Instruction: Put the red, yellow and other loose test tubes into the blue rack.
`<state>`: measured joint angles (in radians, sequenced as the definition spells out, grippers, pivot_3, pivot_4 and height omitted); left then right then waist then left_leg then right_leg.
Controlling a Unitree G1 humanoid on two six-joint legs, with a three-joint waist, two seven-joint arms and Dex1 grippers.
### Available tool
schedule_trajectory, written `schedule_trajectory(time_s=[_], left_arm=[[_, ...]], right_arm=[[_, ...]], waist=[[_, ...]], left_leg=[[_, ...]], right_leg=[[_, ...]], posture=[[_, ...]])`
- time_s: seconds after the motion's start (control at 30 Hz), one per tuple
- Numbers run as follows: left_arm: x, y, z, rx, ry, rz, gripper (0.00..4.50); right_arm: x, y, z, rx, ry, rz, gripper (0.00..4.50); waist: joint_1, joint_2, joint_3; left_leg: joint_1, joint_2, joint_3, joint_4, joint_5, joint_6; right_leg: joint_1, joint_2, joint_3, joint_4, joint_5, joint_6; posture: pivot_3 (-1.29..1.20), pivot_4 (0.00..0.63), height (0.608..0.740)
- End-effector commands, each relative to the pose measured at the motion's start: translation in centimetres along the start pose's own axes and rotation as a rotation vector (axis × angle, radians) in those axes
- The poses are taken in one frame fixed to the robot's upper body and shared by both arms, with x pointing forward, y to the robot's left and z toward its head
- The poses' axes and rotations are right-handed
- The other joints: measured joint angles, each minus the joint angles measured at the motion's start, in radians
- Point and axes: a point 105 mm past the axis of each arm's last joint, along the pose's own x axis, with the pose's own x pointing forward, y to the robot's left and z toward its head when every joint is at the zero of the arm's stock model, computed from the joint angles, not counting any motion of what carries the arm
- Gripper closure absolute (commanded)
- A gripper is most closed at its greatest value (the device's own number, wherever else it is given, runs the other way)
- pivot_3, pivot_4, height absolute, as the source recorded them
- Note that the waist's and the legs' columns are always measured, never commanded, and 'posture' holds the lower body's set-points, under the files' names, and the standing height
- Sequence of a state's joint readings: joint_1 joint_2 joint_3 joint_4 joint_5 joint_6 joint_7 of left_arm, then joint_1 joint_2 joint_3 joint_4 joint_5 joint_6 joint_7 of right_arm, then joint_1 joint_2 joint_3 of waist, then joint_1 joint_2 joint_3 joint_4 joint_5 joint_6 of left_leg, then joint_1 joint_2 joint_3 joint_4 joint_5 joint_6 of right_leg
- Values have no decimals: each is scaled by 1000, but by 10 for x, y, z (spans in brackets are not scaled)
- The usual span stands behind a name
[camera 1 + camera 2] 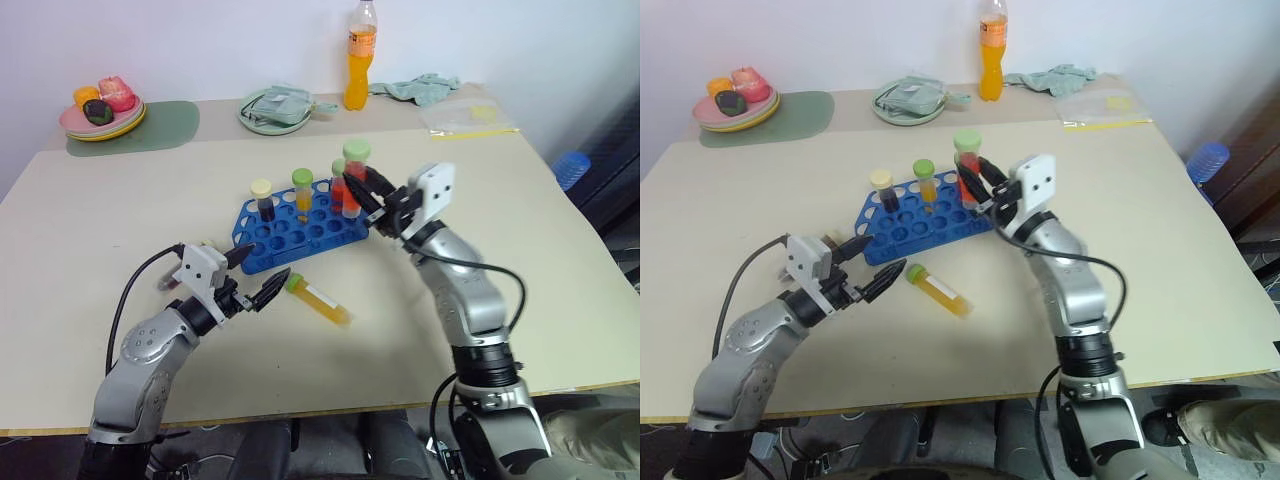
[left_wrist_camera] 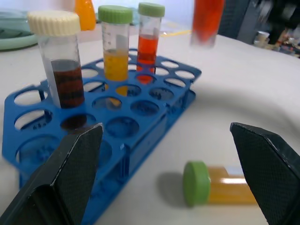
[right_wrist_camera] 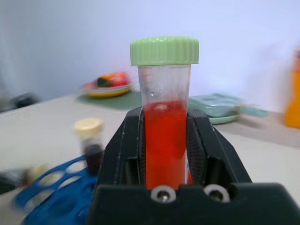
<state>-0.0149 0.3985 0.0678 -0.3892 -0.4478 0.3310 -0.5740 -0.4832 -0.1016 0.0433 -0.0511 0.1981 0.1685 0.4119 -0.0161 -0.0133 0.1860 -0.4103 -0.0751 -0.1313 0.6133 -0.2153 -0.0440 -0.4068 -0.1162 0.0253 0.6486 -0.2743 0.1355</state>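
Beige worktop [image 1: 120,200] runs back to a pale wall, with a blue rack [image 1: 300,232] at its middle. In the head view the rack holds three upright tubes: a cream-capped dark tube [image 1: 263,198], a green-capped yellow tube [image 1: 302,192] and a green-capped red tube [image 1: 339,186]. Just right of the rack, the right pincer [image 1: 366,196] is closed on a red test tube [image 1: 354,176] with a pale green cap, held upright above the rack's right end. Near the rack lies a loose yellow test tube [image 1: 320,298] on its side, green cap pointing left. The left pincer [image 1: 256,276] hovers just left of that cap, spread wide with nothing in it. Along the far edge stand an orange drink bottle [image 1: 360,55], a plate of fruit [image 1: 103,112] and a green cloth [image 1: 425,88].

From the left wrist, the fingers [image 2: 70,176] stand wide apart, the lying tube between them and the rack beyond.

From the right wrist, the red tube sits clamped between the black fingers [image 3: 123,152].
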Motion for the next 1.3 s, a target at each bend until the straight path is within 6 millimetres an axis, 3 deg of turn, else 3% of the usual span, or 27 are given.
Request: schedule_trajectory(time_s=[0.03,0.53,0.93,1.17,1.3], left_arm=[[4,-4,13,18,-22,-13,0],[3,-15,19,3,-9,-45,0],[2,-19,16,4,6,-67,0],[-2,-18,13,2,12,-66,0],[-11,-7,13,21,25,-32,0]], right_arm=[[4,-3,3,-37,-67,-92,3653],[4,-17,-30,-16,2,-151,3653],[11,-15,-36,5,-4,-151,3653],[3,-16,-22,-40,-23,-126,296],[-12,-26,-5,-68,7,-102,296]], waist=[[-1,0,0],[-4,0,0],[-4,0,0],[-2,0,0],[0,1,0]], left_leg=[[0,0,0,0,0,0],[0,0,0,0,0,0],[1,0,0,0,0,0],[1,0,0,0,0,0],[1,0,-1,0,0,0]], right_leg=[[0,0,0,0,0,0],[0,0,0,0,0,0],[1,1,0,0,0,0],[1,1,0,0,0,0],[1,1,1,0,0,0]], posture=[[0,150,740],[0,150,740],[0,150,740],[0,150,740],[0,150,740]])
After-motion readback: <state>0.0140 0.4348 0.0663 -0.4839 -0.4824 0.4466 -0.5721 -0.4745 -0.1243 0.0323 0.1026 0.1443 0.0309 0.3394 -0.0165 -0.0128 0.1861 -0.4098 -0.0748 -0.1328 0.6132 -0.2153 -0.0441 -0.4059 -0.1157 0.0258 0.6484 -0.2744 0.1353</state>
